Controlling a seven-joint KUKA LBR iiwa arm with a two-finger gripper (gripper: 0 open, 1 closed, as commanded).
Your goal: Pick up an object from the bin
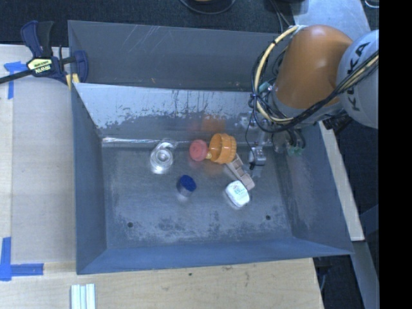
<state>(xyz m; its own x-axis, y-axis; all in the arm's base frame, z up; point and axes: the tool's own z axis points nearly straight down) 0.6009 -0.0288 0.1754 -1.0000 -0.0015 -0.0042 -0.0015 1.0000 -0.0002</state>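
Observation:
My gripper (pixel 256 154) hangs low over the right part of the bin floor, its fingers pointing down just right of an orange cup-like thing (pixel 223 148) lying on its side. A small clear packet (pixel 239 172) lies right under and left of the fingertips. A white round cap-like thing (pixel 237 194) sits a little nearer the front. A pink round lid (pixel 197 150) rests against the orange thing's left side.
A clear glass jar (pixel 161 157) lies further left, and a blue bottle cap (pixel 186 185) sits in front of it. The arm with its orange dome and cables reaches in over the bin's right wall.

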